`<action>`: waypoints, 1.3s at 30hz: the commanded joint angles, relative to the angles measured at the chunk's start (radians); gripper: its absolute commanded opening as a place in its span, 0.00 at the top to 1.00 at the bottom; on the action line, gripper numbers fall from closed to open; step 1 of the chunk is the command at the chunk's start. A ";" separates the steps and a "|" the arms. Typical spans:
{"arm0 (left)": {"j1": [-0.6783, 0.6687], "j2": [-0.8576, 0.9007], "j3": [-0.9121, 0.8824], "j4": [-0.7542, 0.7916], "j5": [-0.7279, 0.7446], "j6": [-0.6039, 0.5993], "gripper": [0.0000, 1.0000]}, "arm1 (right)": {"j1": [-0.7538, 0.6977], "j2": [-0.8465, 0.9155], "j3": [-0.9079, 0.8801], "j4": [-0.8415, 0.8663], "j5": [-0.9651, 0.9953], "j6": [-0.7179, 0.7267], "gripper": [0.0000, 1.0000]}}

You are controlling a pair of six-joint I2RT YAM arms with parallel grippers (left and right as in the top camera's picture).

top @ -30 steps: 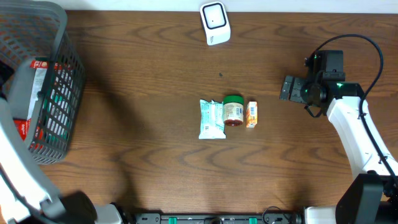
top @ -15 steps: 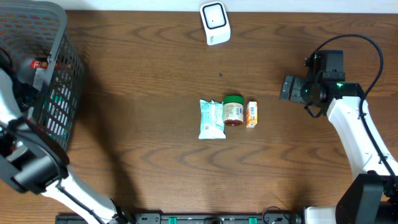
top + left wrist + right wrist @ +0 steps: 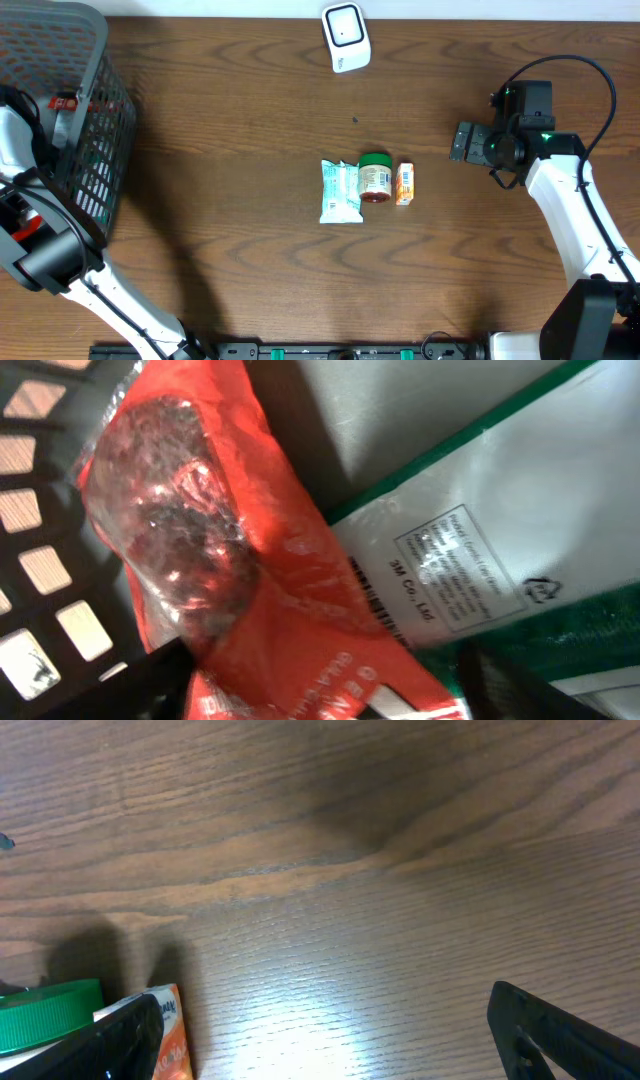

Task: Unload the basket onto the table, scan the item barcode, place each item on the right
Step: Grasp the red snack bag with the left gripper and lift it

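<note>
Scan didn't look done yet: left fingers point(image 3: 135, 682) straddled the red packet point(image 3: 200, 540) in the basket point(image 3: 100, 60) at the table's left edge (pinching or not, couldn't tell), right fingers point(image 3: 110, 1035) spread empty, scanner point(image 3: 346, 38) idle at the back edge.

At my ten o'clock, a dark grey plastic lattice basket point(image 3: 110, 130) stands on the left edge of the brown wood-grain desk point(image 3: 250, 100) before me.

A dark brown, wood-grain worktop point(image 3: 250, 100) fills the view. A pale strip point(image 3: 480, 8) runs along its far edge, and a soft glare point(image 3: 330, 1015) lies on the grain.
</note>
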 commanded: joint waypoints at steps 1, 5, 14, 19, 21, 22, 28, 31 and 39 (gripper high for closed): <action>0.024 0.013 -0.011 0.008 -0.006 0.000 0.26 | -0.003 -0.015 0.012 0.000 0.009 -0.010 0.01; 0.040 0.016 -0.015 0.011 -0.005 0.000 0.27 | -0.003 -0.015 0.012 0.000 0.009 -0.010 0.01; 0.053 0.016 -0.055 0.041 -0.005 0.000 0.56 | -0.003 -0.015 0.012 0.000 0.009 -0.010 0.01; 0.053 -0.016 -0.018 0.029 -0.005 0.000 0.87 | -0.003 -0.015 0.012 0.000 0.009 -0.010 0.01; 0.053 -0.056 -0.003 0.029 -0.005 0.000 0.93 | -0.003 -0.015 0.012 -0.001 0.009 -0.010 0.01; 0.053 -0.079 0.003 0.030 -0.005 0.000 0.93 | -0.003 -0.015 0.012 0.000 0.009 -0.010 0.01; 0.053 -0.270 0.034 0.071 -0.005 -0.002 0.93 | -0.003 -0.015 0.012 0.000 0.009 -0.010 0.01; 0.052 -0.394 0.034 0.113 -0.005 -0.010 0.93 | -0.003 -0.015 0.012 0.000 0.009 -0.010 0.01; 0.050 -0.705 0.034 0.231 0.189 -0.072 0.93 | -0.003 -0.015 0.012 0.000 0.009 -0.010 0.01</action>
